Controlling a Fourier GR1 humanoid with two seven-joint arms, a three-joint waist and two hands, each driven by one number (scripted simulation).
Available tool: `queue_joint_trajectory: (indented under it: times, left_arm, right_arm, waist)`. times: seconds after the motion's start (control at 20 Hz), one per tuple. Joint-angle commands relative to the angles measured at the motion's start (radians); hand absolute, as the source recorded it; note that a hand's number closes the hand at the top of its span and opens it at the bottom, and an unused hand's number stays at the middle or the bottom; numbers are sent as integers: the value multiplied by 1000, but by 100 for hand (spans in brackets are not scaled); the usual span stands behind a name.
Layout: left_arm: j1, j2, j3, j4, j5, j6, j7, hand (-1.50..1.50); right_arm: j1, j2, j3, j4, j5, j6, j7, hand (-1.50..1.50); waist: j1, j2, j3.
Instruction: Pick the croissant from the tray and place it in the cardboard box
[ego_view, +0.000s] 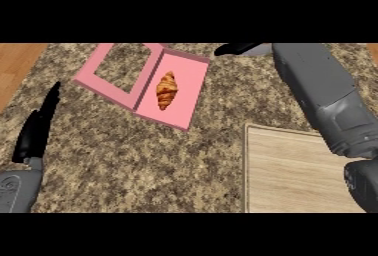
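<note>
- Speckled granite counter (118, 160), seen from steeply above: a croissant (167, 90) lies inside the base of an open pink cardboard box (190, 75), lengthwise along the base and nearer the hinge than the outer wall.
- The croissant is golden-brown and ridged, with one tip toward the counter's far edge and the other toward the robot. No hand touches it.
- The box's lid (91, 67) is folded back flat on the counter to the left of the base. It is a pink frame around a large window through which the granite shows.
- The box sits at the far left-centre of the counter, turned at an angle to the counter's edges.
- A pale wooden tray (295, 175) lies at the near right, well apart from the box and with nothing seen on it. Its right side is hidden by the right forearm (317, 85).
- The grey right forearm stretches across the tray's corner toward the far edge. The black right hand (240, 49) shows there, right of the box and apart from it. Whether it is spread or closed cannot be told from this angle.
- The left hand (33, 135) rests at the left edge with fingers straight and pointing away from the robot, holding nothing, well clear of the box.
- A strip of wood-toned floor (18, 60) shows beyond the counter's far left corner.
</note>
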Motion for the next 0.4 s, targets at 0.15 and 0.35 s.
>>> queue_joint_trajectory:
  times: [0.15, 0.35]
  left_arm:
    - [20, -3, 0, -19, 7, -8, -17, 0]
    - [-16, 9, 8, 9, 0, -7, -6, 0]
  right_arm:
    - [61, -144, 14, 6, 23, 116, -60, -150]
    - [69, -191, 49, 4, 58, 199, -90, -150]
  waist:
    - [8, 7, 1]
    - [-2, 9, 2]
